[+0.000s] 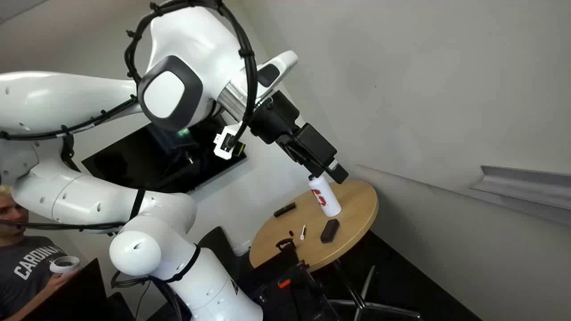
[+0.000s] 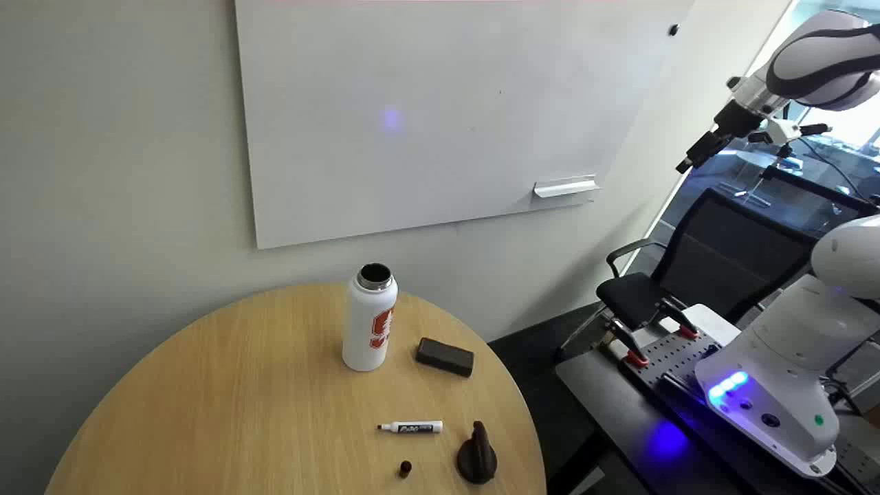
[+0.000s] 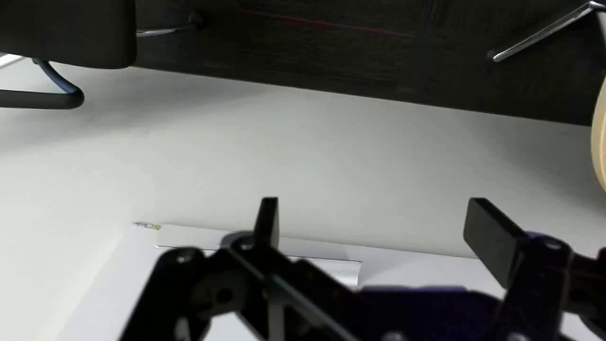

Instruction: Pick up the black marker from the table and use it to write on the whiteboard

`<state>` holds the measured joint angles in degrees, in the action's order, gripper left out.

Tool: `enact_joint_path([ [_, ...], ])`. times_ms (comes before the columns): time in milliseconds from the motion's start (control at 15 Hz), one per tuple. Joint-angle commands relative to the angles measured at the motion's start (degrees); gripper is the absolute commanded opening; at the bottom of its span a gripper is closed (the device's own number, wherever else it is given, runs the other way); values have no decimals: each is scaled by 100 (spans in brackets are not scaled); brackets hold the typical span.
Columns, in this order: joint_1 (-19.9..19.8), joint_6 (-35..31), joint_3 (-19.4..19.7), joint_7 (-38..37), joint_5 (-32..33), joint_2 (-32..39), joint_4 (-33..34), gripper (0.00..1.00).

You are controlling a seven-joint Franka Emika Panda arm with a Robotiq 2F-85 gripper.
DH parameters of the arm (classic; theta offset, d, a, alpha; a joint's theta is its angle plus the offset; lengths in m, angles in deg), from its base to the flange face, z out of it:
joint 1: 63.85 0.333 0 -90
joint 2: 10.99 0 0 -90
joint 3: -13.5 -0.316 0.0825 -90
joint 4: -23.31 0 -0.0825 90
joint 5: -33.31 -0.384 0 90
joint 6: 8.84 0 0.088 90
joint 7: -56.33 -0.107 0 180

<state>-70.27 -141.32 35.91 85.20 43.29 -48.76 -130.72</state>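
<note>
The black marker [image 2: 410, 427] lies on the table [image 2: 227, 392]; it has a white barrel, dark label and dark tip, with no cap on it. It also shows small in an exterior view [image 1: 303, 232], but is out of the wrist view. The whiteboard [image 2: 426, 117] is a large white panel on the wall behind the table, also along the bottom of the wrist view [image 3: 426, 272]. My gripper [image 3: 371, 218] is open with nothing between its fingers. In an exterior view the gripper [image 2: 685, 165] hangs in the air, well right of the table and apart from the whiteboard.
A white bottle [image 2: 368, 326], a dark block [image 2: 445, 357], a dark lid [image 2: 476, 455] and a small cap [image 2: 405, 468] stand or lie around the marker. A dark cylinder [image 1: 284, 209] lies nearby. A tray [image 2: 566, 186] sticks out from the whiteboard. A chair [image 2: 729, 251] stands near the arm.
</note>
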Motion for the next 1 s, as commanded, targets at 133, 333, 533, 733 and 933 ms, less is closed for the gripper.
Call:
enact_joint_path([
  [133, -83, 9, -86, 55, -79, 18, 7, 100],
  [333, -83, 9, -86, 55, -79, 18, 7, 100],
  [533, -83, 9, -86, 55, -79, 18, 7, 100],
  [733, -83, 9, -86, 55, -79, 18, 7, 100],
  [933, -17, 23, -123, 93, -101, -18, -45, 100],
])
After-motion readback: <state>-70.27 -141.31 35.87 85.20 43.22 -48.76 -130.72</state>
